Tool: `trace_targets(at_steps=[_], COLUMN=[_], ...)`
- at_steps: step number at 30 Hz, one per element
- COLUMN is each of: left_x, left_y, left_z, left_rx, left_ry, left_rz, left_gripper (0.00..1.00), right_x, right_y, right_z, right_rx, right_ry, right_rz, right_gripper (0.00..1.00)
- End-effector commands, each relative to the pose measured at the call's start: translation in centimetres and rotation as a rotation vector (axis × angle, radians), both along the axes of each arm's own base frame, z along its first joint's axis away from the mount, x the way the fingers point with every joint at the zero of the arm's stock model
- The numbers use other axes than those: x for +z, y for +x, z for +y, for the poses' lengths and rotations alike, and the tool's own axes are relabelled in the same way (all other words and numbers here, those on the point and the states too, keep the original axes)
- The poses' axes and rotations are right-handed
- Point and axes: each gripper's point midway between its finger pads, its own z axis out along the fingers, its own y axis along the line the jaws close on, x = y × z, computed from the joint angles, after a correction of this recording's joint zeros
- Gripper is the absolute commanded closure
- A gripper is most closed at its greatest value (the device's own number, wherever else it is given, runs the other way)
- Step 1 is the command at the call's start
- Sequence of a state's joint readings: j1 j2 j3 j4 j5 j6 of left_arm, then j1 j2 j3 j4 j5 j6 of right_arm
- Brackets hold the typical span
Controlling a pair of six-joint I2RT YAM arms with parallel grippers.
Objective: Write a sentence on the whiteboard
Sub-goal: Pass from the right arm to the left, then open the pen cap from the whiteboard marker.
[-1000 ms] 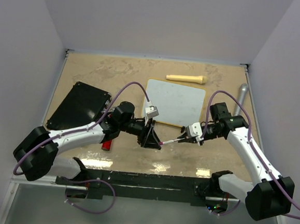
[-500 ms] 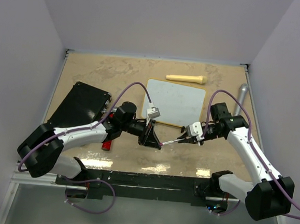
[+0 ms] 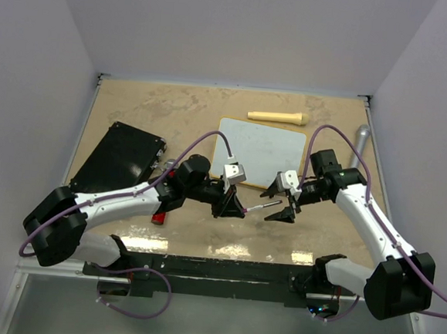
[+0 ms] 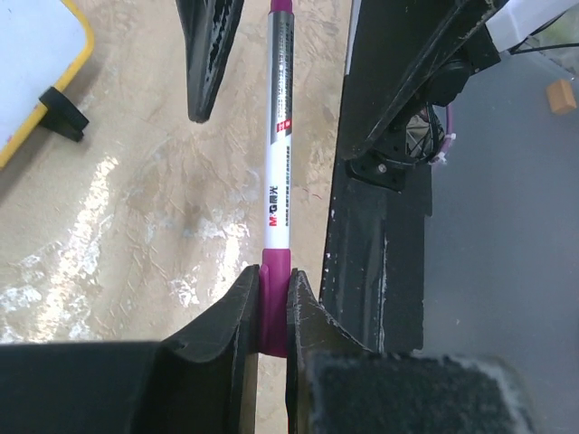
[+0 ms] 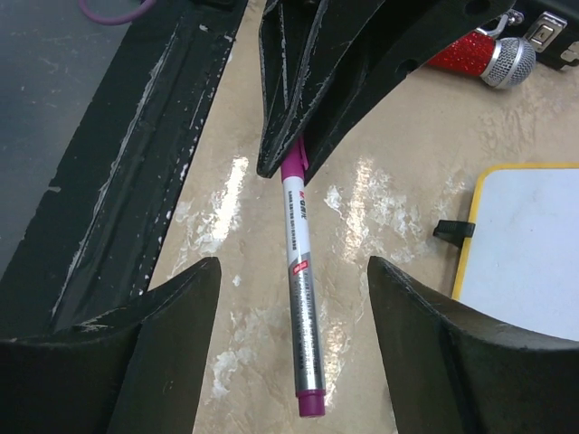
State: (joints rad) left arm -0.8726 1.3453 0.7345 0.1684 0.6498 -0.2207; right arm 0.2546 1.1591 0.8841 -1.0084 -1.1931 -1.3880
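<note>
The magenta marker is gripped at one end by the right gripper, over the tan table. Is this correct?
Not quite. The left wrist view shows the left gripper shut on the end of the magenta marker, over the tan table. The right gripper stands open, one finger on each side of the marker, touching it nowhere.

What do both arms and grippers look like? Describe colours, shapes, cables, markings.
Both the left arm and right arm have white shells, chunky black joints and a looping purple cable. Each wrist carries a small pale-grey box. The left gripper and right gripper have black, tapering fingers; the left's show whitish scuffs.
</note>
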Motion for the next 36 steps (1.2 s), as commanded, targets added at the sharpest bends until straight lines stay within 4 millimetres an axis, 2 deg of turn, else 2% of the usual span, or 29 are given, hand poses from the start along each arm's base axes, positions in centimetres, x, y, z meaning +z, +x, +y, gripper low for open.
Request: trace_targets(at_steps=[1,5,6,8,9,11,12,13,15,19,28,29,30,36], left_x=[3.7,3.8,3.2,4.0,3.4,4.8,4.3,5.1,5.2,7.1,9.0,9.0,8.9,8.3], left_y=[1.7,1.4,1.0,0.9,0.8,0.6,0.5,0.6,0.4,0.8,1.7,1.9,2.0,2.5], left_z=[-1.0,-0.8,-0.6,-0.5,-0.2,0.0,0.3,0.3,0.6,1.1,1.6,1.7,1.6,1.3], left_rx=[0.004,-0.010,-0.014,-0.008,0.000,0.017,0.030,0.040,0.068,0.126,0.207,0.213,0.214,0.216], left_ry=[-0.098,-0.124,-0.124,-0.169,-0.168,-0.232,-0.237,-0.281,-0.309,-0.401,-0.473,-0.470,-0.467,-0.448], left_rz=[-0.170,-0.189,-0.180,-0.206,-0.199,-0.221,-0.213,-0.237,-0.220,-0.249,-0.276,-0.275,-0.272,-0.257], left_gripper=[1.00,1.00,1.00,1.00,1.00,1.00,1.00,1.00,1.00,1.00,1.00,1.00,1.00,1.00], right_x=[1.6,2.0,2.3,2.9,3.4,4.0,4.7,5.1,6.2,7.2,7.4,7.4,7.7,8.0], right_y=[0.6,0.4,0.5,0.3,0.3,0.2,0.4,0.6,0.6,0.9,1.6,1.1,1.3,1.2], right_z=[0.5,0.6,0.7,1.0,1.0,1.3,1.6,1.7,2.0,2.5,2.9,2.8,2.8,3.0], right_rx=[-0.006,-0.003,0.001,0.005,0.002,-0.001,-0.018,-0.026,-0.022,-0.011,-0.002,-0.006,0.007,0.008], right_ry=[0.042,0.053,0.059,0.084,0.093,0.111,0.131,0.141,0.175,0.202,0.204,0.196,0.207,0.210], right_rz=[0.004,0.030,0.032,0.052,0.068,0.096,0.146,0.166,0.220,0.295,0.445,0.491,0.452,0.498], right_gripper=[0.32,0.34,0.35,0.34,0.34,0.32,0.32,0.31,0.30,0.30,0.31,0.32,0.33,0.39])
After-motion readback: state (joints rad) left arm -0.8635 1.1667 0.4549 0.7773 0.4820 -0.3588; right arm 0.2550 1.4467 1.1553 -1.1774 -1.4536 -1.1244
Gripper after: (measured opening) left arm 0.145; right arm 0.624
